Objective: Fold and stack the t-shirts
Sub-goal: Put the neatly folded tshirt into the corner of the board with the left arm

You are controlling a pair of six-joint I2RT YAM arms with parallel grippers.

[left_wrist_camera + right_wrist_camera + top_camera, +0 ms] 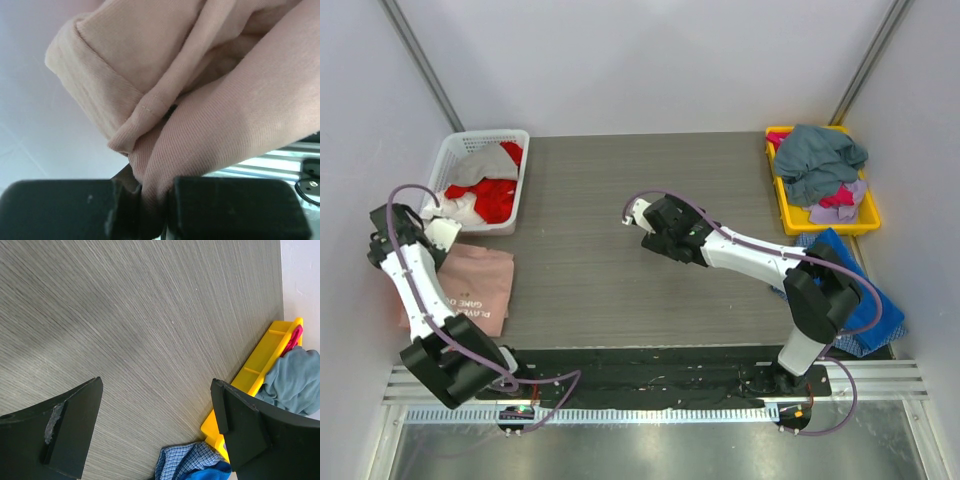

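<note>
Pink folded shirt (470, 285) is lying at the left edge, left gripper (152, 201) pinching it; right gripper (157, 420) is hovering spread. Next: releasing, probably.

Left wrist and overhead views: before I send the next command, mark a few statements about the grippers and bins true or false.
1. The left gripper is shut on the pink shirt. True.
2. The right gripper holds a shirt. False: it is open and empty above the bare table.
3. A grey-teal shirt lies on top in the yellow bin. True.
4. The white basket is empty. False: it holds a red garment and a white garment.
5. The pink shirt lies mid-table. False: it lies at the table's left side, just nearer than the white basket.
</note>
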